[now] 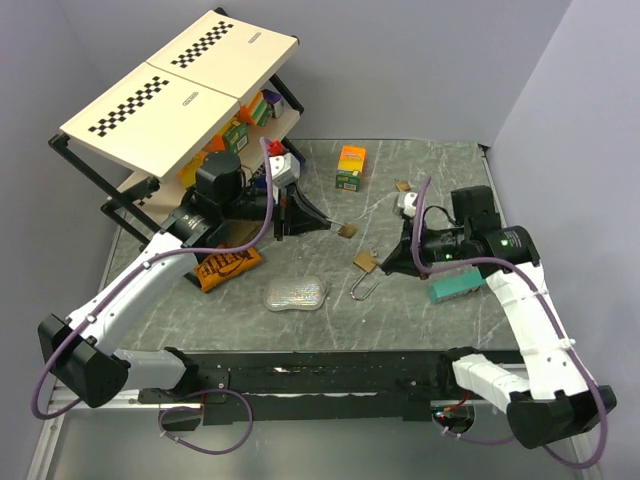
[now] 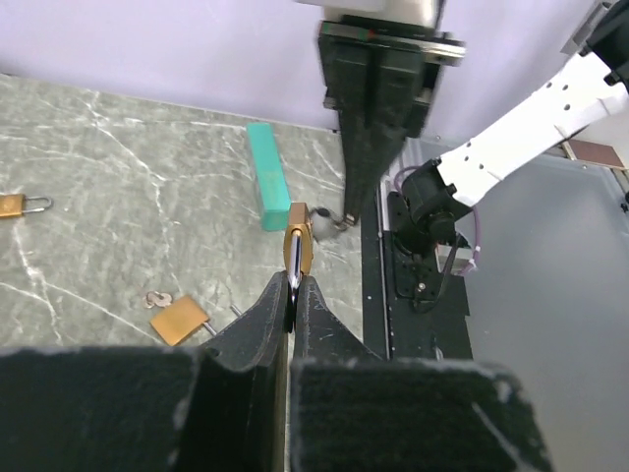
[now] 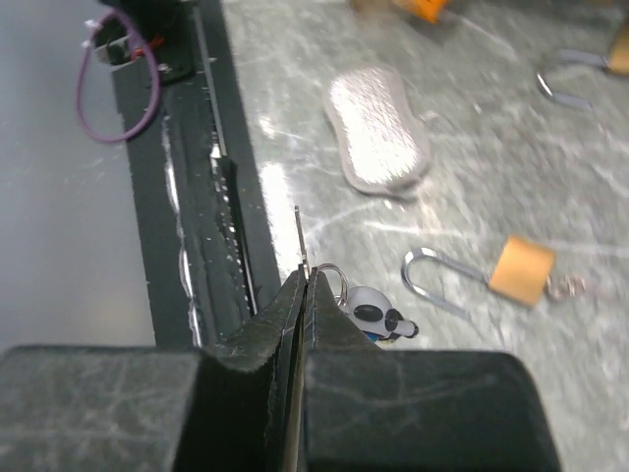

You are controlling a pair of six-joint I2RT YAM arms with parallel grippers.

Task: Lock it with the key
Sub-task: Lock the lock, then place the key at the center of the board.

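Now, padlock (image 2: pixel 298 248) pinched by left gripper (image 2: pixel 292 290), key (image 3: pixel 298 234) clamped by right gripper (image 3: pixel 303 283), the blade is best squared to that padlock at ten o'clock.

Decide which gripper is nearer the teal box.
Right. The right gripper sits just left of the teal box; the left gripper is farther left, past the open padlock.

4 brass padlocks (image 2: pixel 179 320) (image 2: pixel 12 205) (image 2: pixel 298 246), 1 teal box (image 1: pixel 458 287), 1 silver pouch (image 1: pixel 297 294)

Robot lab, grey walls (image 1: pixel 420 60), checkerboard boards (image 1: pixel 150 105)
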